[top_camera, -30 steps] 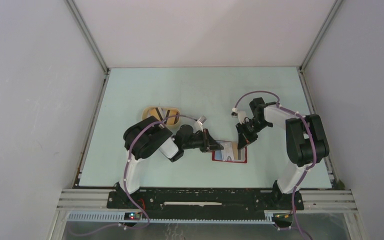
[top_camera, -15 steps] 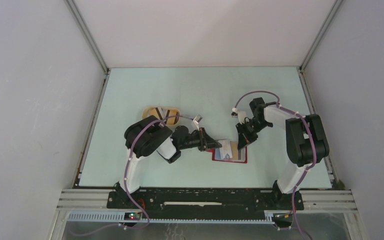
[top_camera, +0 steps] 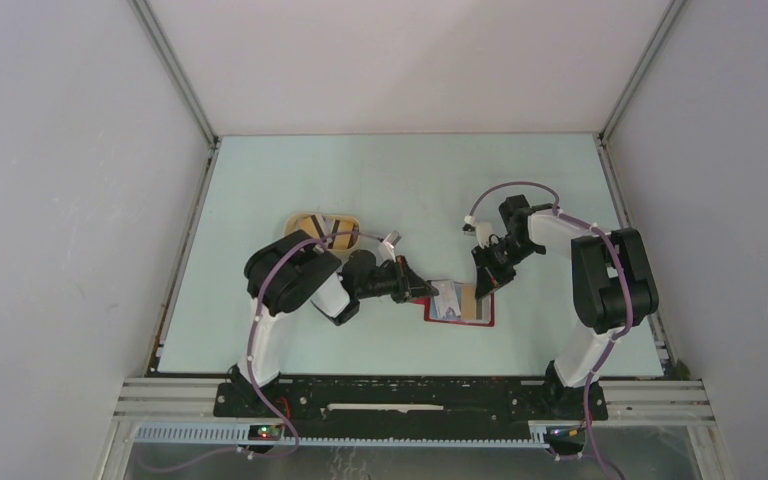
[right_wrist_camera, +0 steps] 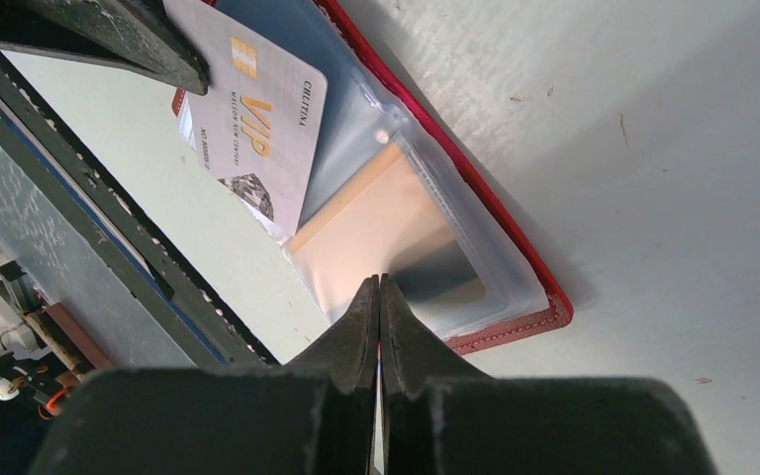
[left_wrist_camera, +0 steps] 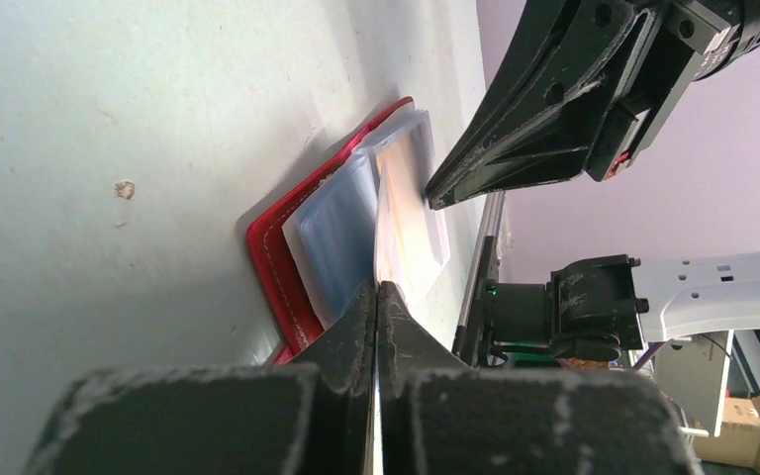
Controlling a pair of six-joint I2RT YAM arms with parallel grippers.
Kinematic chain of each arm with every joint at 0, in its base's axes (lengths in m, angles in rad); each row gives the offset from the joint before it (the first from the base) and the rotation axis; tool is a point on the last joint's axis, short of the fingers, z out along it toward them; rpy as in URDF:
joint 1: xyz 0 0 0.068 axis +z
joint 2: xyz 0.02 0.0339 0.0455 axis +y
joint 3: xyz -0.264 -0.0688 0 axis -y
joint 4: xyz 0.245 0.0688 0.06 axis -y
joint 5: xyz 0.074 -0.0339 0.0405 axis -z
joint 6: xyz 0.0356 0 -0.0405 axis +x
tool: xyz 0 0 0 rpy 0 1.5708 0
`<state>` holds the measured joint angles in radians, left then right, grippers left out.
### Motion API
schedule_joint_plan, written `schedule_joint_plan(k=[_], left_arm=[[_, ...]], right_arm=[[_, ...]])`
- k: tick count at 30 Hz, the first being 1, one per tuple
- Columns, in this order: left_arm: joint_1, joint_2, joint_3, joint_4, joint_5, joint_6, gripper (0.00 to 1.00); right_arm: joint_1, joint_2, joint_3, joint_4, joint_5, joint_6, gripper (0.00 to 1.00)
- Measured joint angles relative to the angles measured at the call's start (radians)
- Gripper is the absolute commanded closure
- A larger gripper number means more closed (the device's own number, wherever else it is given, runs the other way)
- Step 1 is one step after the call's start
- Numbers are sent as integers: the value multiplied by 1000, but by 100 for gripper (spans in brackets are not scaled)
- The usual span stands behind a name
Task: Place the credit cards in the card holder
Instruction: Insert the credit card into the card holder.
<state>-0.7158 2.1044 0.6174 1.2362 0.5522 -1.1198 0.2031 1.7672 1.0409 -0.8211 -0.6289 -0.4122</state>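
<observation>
Insertion looks to be the step: your left gripper pinches the white card at the open red card holder lying between the arms, your closed right gripper bears on its clear pocket, so next slide the card straight in

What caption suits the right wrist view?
Shut right claw at a clear pocket of the open red card holder while the left claw holds a white VIP card at its edge.

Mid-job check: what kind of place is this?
Likely a lab test cell: plain white walls, aluminium frame rails, a pale green table, left arm and right arm bolted at its near edge.
</observation>
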Motion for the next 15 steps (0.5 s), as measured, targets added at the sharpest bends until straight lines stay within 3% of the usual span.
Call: schedule_joint_plan(k=[15], left_arm=[[-8,-6,1,-20,-3,4,100]], right_arm=[[0,0,0,0,0,0,97]])
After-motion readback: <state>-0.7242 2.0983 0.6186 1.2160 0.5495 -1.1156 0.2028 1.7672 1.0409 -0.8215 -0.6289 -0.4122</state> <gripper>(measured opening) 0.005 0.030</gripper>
